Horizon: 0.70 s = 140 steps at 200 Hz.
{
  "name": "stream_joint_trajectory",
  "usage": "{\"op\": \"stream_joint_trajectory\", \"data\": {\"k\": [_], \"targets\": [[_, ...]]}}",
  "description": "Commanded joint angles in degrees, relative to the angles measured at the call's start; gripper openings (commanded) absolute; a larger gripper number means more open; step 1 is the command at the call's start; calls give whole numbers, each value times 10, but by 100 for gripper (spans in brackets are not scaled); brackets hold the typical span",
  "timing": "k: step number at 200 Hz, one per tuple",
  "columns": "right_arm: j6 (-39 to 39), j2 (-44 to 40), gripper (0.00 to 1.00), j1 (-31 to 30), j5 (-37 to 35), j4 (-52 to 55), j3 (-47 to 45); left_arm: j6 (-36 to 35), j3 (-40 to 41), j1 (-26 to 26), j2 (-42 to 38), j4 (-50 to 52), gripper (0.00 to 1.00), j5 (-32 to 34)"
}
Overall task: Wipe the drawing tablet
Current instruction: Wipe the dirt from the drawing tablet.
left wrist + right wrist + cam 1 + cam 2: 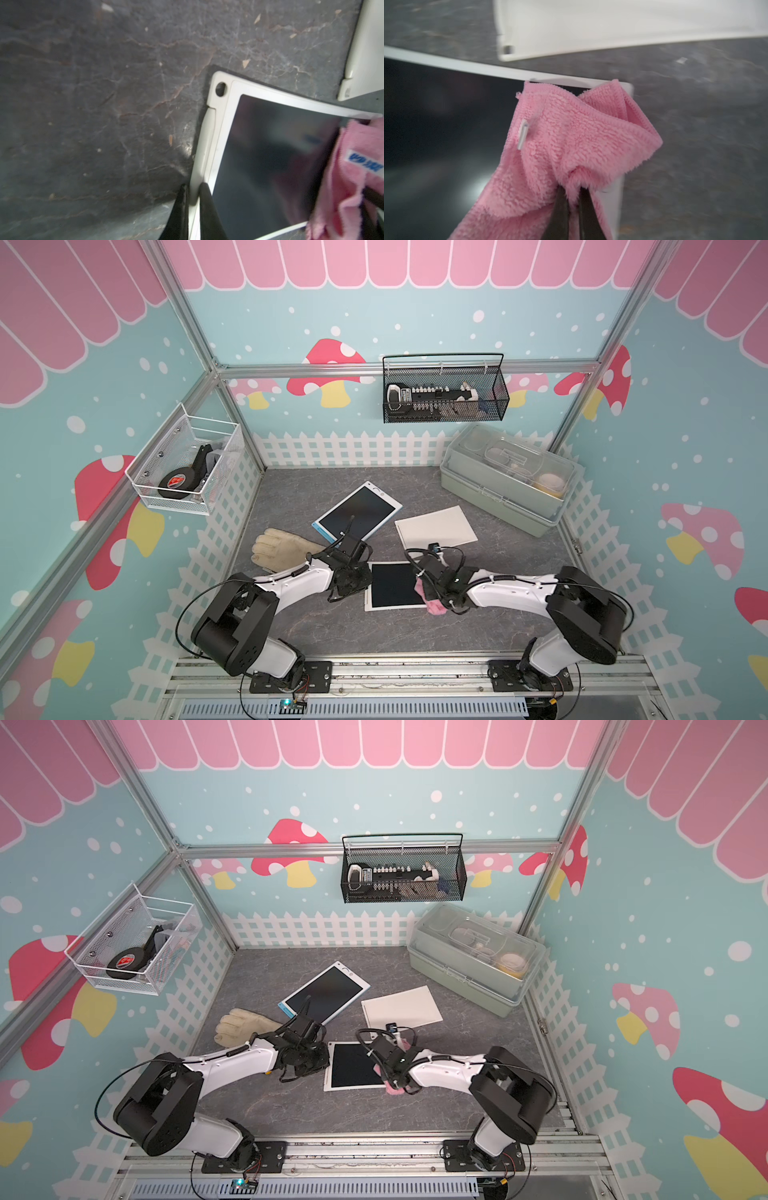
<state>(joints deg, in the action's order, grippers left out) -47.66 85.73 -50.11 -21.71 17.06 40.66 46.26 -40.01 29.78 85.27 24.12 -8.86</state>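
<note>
Pink cloth [566, 145] covers drawing tablet [392, 585] corner; glove [282, 549], white board [436, 526] nearby.

drawing tablet [353, 1067]: flat, dark screen up
left gripper [325, 1061]: at tablet's left edge
pink cloth [393, 1089]: on tablet's right edge, under right gripper [388, 1075]

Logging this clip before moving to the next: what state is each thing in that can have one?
white tablet: flat, screen dark
pink cloth: bunched, on white tablet's corner
left hand: shut on white tablet's edge
right hand: shut on pink cloth
blue tablet: flat, screen dark
box: lid closed
glove: lying flat
</note>
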Motion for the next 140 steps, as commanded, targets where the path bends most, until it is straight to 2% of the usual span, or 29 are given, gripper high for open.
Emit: {"op": "stream_joint_trajectory", "data": {"k": [1, 20, 46, 61, 85, 117, 140], "targets": [[-7, -55, 0, 26, -22, 87, -62, 7, 37, 2, 38, 72, 9, 30], [-1, -54, 0, -11, -7, 58, -49, 7, 34, 1, 42, 72, 9, 27], [10, 54, 0, -95, 2, 38, 62, 7, 32, 3, 46, 71, 9, 24], [5, 93, 0, -110, 14, 33, 103, 7, 34, 3, 47, 68, 9, 22], [-23, 81, 0, -81, 18, 48, 69, 8, 33, 3, 49, 67, 9, 24], [-33, -37, 0, 12, 35, 53, -72, 8, 32, 3, 51, 66, 9, 24], [-10, -63, 0, 3, 49, 54, -75, 9, 32, 3, 49, 67, 9, 24]]}}
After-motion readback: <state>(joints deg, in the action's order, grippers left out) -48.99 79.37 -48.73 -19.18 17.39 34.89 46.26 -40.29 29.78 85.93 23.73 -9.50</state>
